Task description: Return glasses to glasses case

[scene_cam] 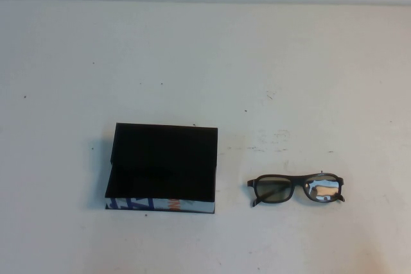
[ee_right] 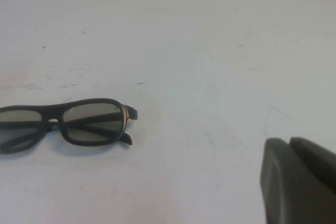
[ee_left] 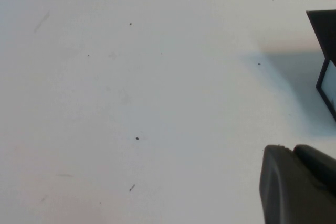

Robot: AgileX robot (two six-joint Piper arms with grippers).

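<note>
I am the robot, and neither of my arms reaches into the overhead view. My left gripper [ee_left: 296, 184] shows only as a dark corner above bare white table [scene_cam: 205, 62]; it is shut and empty. My right gripper [ee_right: 299, 179] is likewise a dark corner, shut and empty. The glasses [scene_cam: 296, 188] lie folded on the table, near my right gripper but apart from it. The glasses case [scene_cam: 162, 168] sits open beyond my left gripper, its patterned strip facing me, well apart from the glasses.
</note>
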